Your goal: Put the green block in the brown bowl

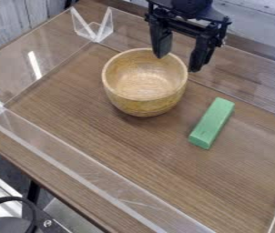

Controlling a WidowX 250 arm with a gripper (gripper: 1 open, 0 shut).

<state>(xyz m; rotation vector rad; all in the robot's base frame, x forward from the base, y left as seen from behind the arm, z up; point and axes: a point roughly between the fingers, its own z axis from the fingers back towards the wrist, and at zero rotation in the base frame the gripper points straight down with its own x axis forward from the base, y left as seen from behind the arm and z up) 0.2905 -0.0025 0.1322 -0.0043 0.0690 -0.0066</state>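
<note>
On the wooden table [116,155], a green block [212,123] lies flat just right of the brown bowl [145,81]. Above the bowl's far rim hangs the black claw [181,55], released and empty. Probably light, rigid; best pinched across its narrow sides.

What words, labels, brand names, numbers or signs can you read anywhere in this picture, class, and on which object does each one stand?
None can be read.
green block: plain, no marking.
brown bowl: only wood grain.
end effector: black, no legible label at this size.
wooden table: grain only, no print.
</note>
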